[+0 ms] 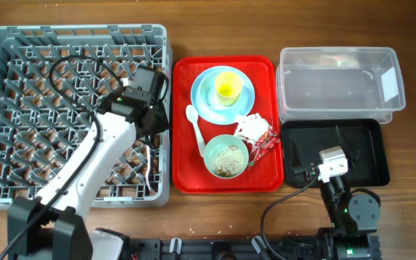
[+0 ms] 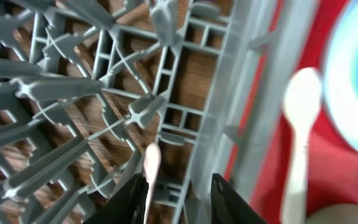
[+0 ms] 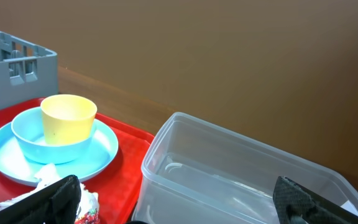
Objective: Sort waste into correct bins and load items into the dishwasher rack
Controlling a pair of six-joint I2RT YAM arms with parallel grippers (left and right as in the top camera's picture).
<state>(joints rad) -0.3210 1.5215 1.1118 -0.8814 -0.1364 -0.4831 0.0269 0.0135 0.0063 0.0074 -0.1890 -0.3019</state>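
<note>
L hand [image 2: 178,199] spread over dishwasher rack [image 1: 78,30], white utensil handle [image 2: 151,165] beside one finger, unpinched | R hand [image 3: 176,208] spread above black tray [image 1: 367,144] | spoon [image 1: 196,130] on red tray [image 1: 266,173]: light, stiff, slick; pinch mid-handle

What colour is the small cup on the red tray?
Yellow; the cup shows best in the right wrist view.

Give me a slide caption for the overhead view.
Left claw over the dishwasher rack; plate, cup, bowl, spoon and wrapper sit on the red tray.
</note>
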